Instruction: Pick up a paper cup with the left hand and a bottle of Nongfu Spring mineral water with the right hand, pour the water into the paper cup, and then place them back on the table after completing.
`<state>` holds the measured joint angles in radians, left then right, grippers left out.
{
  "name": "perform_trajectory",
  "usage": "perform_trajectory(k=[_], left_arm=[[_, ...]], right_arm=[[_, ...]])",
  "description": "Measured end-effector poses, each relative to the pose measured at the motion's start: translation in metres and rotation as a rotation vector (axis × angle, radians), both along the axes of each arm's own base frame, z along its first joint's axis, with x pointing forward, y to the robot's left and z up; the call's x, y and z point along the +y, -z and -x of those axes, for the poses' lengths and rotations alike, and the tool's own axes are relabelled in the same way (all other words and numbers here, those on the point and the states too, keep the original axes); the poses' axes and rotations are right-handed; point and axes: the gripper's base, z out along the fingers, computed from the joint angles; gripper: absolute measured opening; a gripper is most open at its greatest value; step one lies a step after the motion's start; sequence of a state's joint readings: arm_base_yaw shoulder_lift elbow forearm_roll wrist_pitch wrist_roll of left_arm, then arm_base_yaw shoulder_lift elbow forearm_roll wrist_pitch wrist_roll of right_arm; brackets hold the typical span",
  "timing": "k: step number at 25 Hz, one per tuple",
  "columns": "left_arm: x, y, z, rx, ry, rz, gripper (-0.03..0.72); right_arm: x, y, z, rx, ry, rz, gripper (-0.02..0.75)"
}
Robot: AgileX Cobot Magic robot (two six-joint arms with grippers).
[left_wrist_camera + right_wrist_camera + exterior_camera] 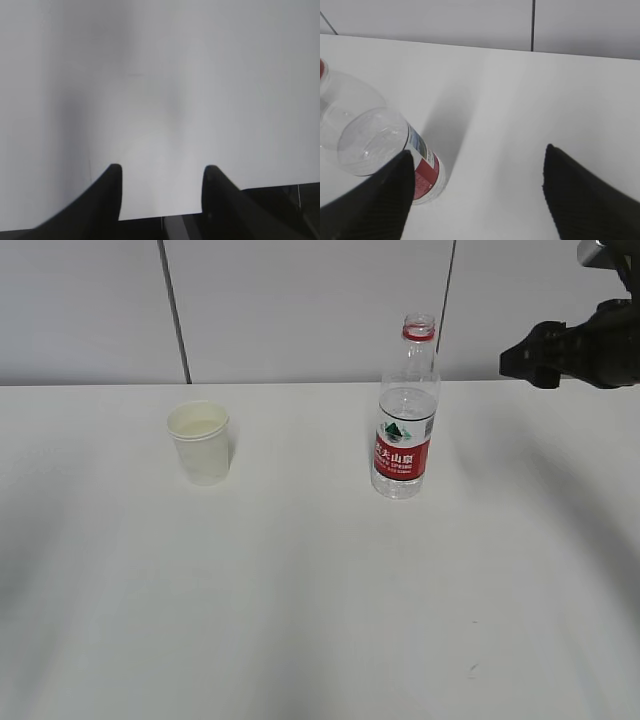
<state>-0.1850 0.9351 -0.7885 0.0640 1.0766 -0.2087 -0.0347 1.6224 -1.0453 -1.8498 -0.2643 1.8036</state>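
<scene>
A white paper cup (pixel 200 443) stands upright on the white table (pixel 320 590), left of centre. To its right stands the uncapped bottle (pixel 405 410) with a red label and a red neck ring, also upright. Clear water shows in it up to about the shoulder. My right gripper (pixel 535 355) hovers open at the upper right, apart from the bottle. In the right wrist view the bottle (pixel 375 145) lies just outside the left finger, and nothing is between the fingers of the right gripper (pixel 478 150). My left gripper (pixel 162 167) is open over bare table; the cup is out of that view.
A grey panelled wall (pixel 300 310) rises behind the table's far edge. In the left wrist view the table's near edge (pixel 280 186) runs just behind the fingers. Nothing else stands on the table.
</scene>
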Motion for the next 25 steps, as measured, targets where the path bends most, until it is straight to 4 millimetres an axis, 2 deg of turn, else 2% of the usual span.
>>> perform_trajectory(k=[7,11,14,17,25], left_arm=[[0.016,0.003,0.084,-0.254,0.022,0.033,0.321],[0.024,0.012,0.126,-0.403,0.019,0.059,0.321],[0.028,0.012,0.15,-0.546,0.018,0.085,0.321],[0.031,0.013,0.165,-0.629,0.017,0.1,0.321],[0.03,0.016,0.161,-0.638,0.038,0.083,0.316]], right_arm=[[0.0,-0.002,0.001,0.002,0.013,-0.024,0.59],[0.0,-0.005,0.002,-0.003,0.019,-0.034,0.59],[0.0,-0.007,0.003,-0.008,0.022,-0.038,0.59],[0.0,-0.007,0.003,-0.008,0.025,-0.044,0.59],[0.002,-0.008,0.004,-0.005,0.013,-0.057,0.589]])
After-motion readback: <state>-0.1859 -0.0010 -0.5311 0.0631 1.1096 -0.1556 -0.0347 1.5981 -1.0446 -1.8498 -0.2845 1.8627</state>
